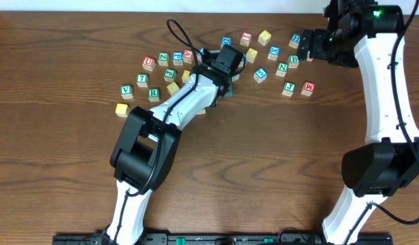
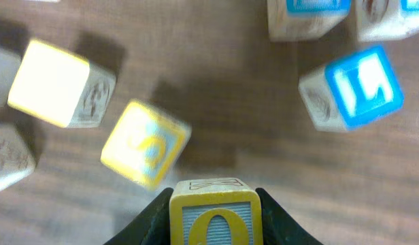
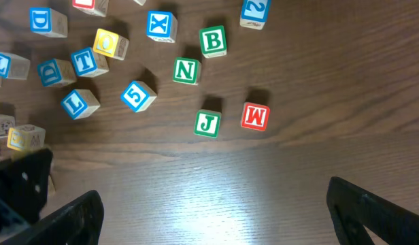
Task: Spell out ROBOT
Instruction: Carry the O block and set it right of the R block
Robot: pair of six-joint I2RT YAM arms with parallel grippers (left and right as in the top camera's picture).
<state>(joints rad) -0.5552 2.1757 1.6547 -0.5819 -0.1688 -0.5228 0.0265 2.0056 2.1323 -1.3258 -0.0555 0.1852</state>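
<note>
My left gripper (image 2: 213, 218) is shut on a yellow block with the letter O (image 2: 215, 212) and holds it above the table, among the scattered letter blocks; in the overhead view it (image 1: 226, 68) is at the middle of the pile. My right gripper (image 3: 213, 204) is open and empty, high above the table at the back right (image 1: 311, 44). Below it lie a green B block (image 3: 213, 41), a green N block (image 3: 187, 71), a green J block (image 3: 207, 124) and a red M block (image 3: 255, 116). A green R block (image 1: 153, 94) lies at the left.
Several more letter blocks lie across the back of the table: a blue block (image 2: 356, 85) and a yellow block (image 2: 145, 143) beneath the left gripper, a lone yellow block (image 1: 122, 109) at the far left. The wooden table (image 1: 264, 170) is bare toward the front.
</note>
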